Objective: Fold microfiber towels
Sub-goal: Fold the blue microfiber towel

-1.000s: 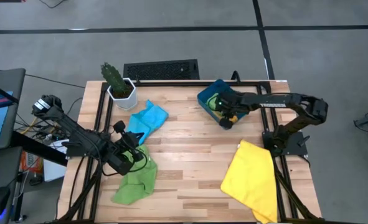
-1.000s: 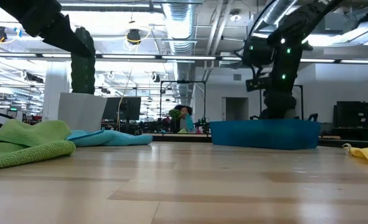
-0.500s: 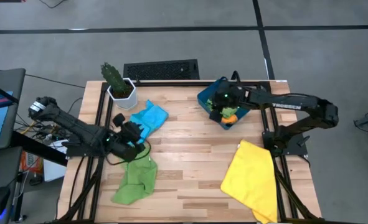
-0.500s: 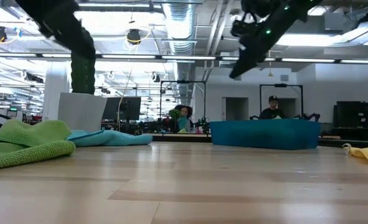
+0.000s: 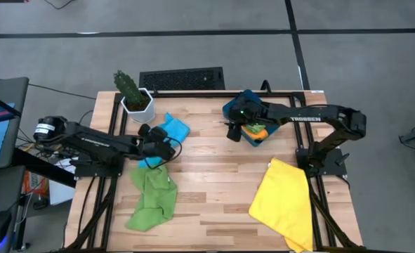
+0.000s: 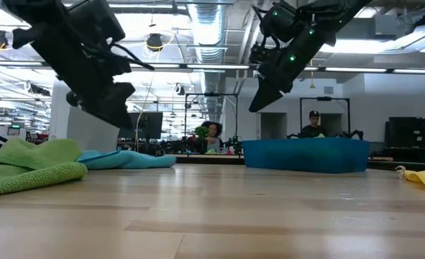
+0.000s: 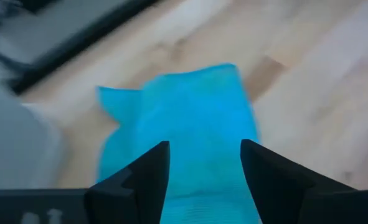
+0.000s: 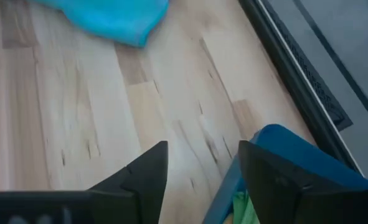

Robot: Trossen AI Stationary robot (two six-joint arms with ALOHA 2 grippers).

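High view: the left tool (image 5: 166, 135), fingers spread and empty, hangs over the light blue towel (image 5: 172, 129); a green towel (image 5: 153, 199) lies nearer the bench (image 5: 207, 183) front, the yellow towel (image 5: 284, 200) in front of the teal bin (image 5: 244, 105), which holds orange and green cloth. The right tool (image 5: 231, 131), released, hovers beside the bin. Left wrist view: parted fingers (image 7: 147, 171) frame the blue towel.

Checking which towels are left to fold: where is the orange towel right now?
In the high view the orange towel lies inside the teal bin at the table's back right, beside a green towel, right of the right gripper.
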